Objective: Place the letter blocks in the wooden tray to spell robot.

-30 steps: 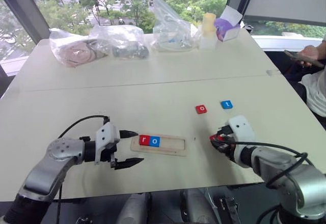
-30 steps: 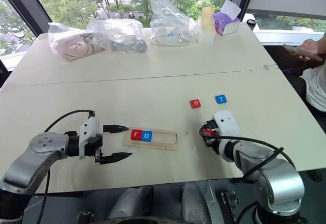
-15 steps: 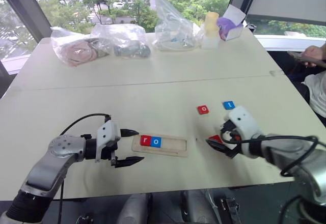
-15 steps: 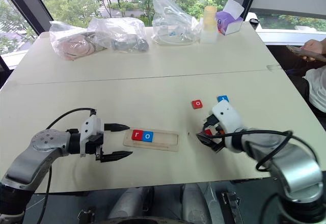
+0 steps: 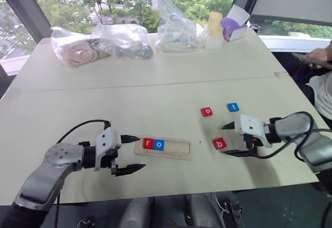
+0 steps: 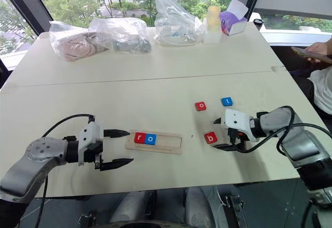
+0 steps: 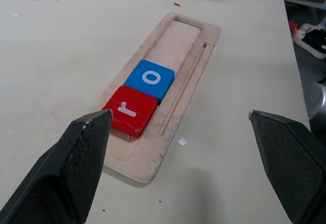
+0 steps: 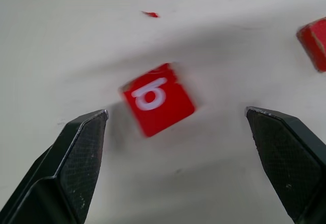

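Red b block [image 5: 219,143] flat on counter [image 5: 155,98], right of wooden tray [image 5: 176,149]; r, o seated. Right pincer [image 5: 226,139] apart beside b; left pincer [image 5: 128,154] apart. Regrip b square, seat vs o.

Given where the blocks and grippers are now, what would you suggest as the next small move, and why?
Probably close the right gripper on the red b block. The wooden tray holds only r and o, so b comes next, and it lies on the table in front of that gripper's open fingers.
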Robot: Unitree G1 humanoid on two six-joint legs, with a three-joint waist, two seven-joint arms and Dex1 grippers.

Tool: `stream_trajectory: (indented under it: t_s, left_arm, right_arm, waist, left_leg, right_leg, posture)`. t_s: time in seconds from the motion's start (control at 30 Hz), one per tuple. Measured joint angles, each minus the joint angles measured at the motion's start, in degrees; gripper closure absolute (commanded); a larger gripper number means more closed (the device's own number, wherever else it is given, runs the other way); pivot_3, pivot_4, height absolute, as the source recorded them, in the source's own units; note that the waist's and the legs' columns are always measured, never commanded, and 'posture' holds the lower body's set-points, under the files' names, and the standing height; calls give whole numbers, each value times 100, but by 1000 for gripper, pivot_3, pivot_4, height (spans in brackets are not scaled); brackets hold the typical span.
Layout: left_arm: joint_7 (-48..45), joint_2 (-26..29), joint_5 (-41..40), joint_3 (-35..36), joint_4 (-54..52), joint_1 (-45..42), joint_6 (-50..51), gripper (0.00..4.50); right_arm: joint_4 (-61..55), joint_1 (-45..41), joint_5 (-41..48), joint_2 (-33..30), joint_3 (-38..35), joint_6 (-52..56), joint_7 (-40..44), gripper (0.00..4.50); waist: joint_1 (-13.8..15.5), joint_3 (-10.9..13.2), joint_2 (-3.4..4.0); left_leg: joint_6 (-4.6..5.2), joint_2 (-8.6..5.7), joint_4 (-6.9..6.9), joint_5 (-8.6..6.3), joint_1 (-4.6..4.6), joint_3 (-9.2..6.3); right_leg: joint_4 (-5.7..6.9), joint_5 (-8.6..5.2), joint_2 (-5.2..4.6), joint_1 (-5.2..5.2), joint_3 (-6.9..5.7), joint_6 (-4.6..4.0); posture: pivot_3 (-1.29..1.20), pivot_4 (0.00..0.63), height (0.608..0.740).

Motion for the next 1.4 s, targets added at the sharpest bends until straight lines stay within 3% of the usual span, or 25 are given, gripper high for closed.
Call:
stream_trajectory:
  t_s: [0.13, 0.17, 0.23, 0.37, 0.4, 0.57, 0.73, 0.97, 1.4]
  left_arm:
    - [48, 7, 0, 24, -14, 20, 3, 0]
    - [57, 8, 0, 25, -16, 23, 5, 0]
    - [70, 10, 0, 26, -18, 24, 8, 0]
    - [81, 11, -2, 26, -21, 21, 11, 0]
    - [80, 18, -4, 26, -21, 22, 11, 0]
    - [78, 68, -53, 27, -22, 22, 11, 0]
    - [84, 95, -98, 28, -23, 7, 12, 0]
    - [130, 100, -102, 26, -81, 21, 30, 0]
    - [288, 109, -106, 69, -243, 239, 99, 0]
  right_arm:
    - [358, -207, -90, 131, 73, -336, 205, 32]
    - [400, -220, -90, 149, 74, -380, 234, 273]
    - [427, -227, -89, 192, 78, -393, 302, 901]
    - [390, -202, -60, 328, 86, -404, 364, 3039]
    - [340, -196, -41, 347, 79, -373, 352, 3378]
    - [-2, -173, -34, 516, 74, -54, 117, 3381]
    - [-1385, -354, 462, 979, 83, 1347, -259, 3381]
    - [-1868, -712, 130, 1802, 901, 2588, -1184, 3381]
    - [-2264, -767, -153, 1886, 1575, 3313, -1567, 3381]
  waist:
    - [-1, 0, 0]
    - [-1, 0, 0]
    - [0, 0, 0]
    - [-24, 0, 0]
    - [-23, 0, 1]
    - [-5, -1, 2]
    - [-14, 0, 3]
    - [15, -1, 1]
    - [-7, -1, 2]
  left_leg:
    - [0, 0, 2, 0, 0, 0]
    - [0, 0, 2, 0, 1, -1]
    - [-1, 0, 2, 0, 2, -2]
    - [-1, 1, 2, 0, 6, -1]
    - [-1, 1, 2, 0, 7, -1]
    - [-1, 0, 3, 0, 5, -1]
    - [-2, 1, 0, 0, -1, -3]
    - [-3, -3, 2, 0, -6, -5]
    - [-3, -2, 1, 1, -7, -3]
  right_leg:
    - [-1, 1, -2, 1, 1, 1]
    - [0, 0, -2, 2, 1, -2]
    - [0, -1, -1, 3, 1, -4]
    - [3, 1, 0, 3, 4, -5]
    - [3, 1, 0, 3, 4, -6]
    - [3, 2, -1, 2, 4, -6]
    - [12, 7, 0, -13, 7, 4]
    - [7, 2, -4, -13, 6, -6]
    - [12, 7, -2, -19, 6, 3]
  posture:
    - [0, 150, 740]
    - [0, 150, 740]
    - [0, 150, 740]
    - [0, 150, 740]
    - [0, 150, 740]
    - [0, 150, 740]
    - [0, 150, 740]
    - [0, 150, 740]
    - [0, 150, 740]
